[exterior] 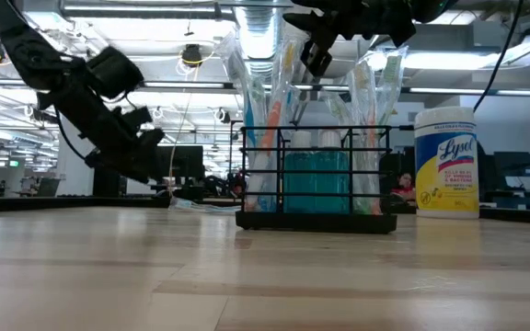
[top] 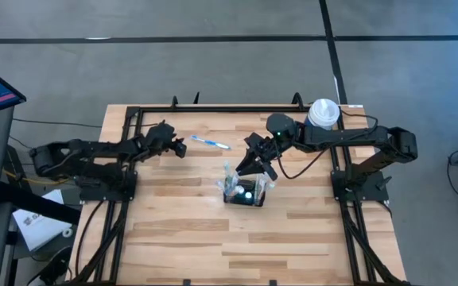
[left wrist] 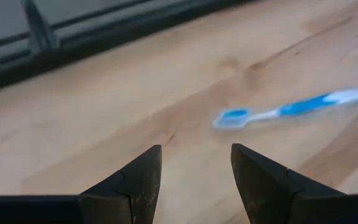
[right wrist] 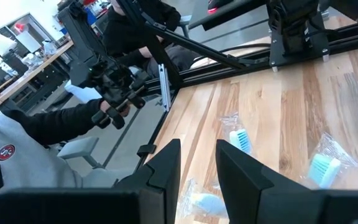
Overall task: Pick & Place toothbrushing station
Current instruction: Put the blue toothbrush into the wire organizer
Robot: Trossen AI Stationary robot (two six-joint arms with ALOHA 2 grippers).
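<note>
The toothbrushing station (top: 245, 195) (exterior: 316, 198) is a small black wire holder standing on its base at the table's middle. Several wrapped toothbrushes stand upright in it. A loose blue-and-white toothbrush (top: 211, 143) (left wrist: 291, 109) lies flat on the wood toward the far edge. My left gripper (top: 181, 148) (left wrist: 194, 180) is open just left of that brush, low over the table, touching nothing. My right gripper (top: 259, 167) (right wrist: 197, 168) hovers open above the station's brush heads (right wrist: 241, 140), with wood and a wrapped brush head showing between its fingers.
A white-and-yellow wipes canister (top: 323, 114) (exterior: 446, 161) stands at the table's far right corner. A black frame rail (left wrist: 104, 37) runs along the table's far edge. A person in a grey top (right wrist: 17, 155) sits beyond the table's near edge. Bare wood lies toward the near edge.
</note>
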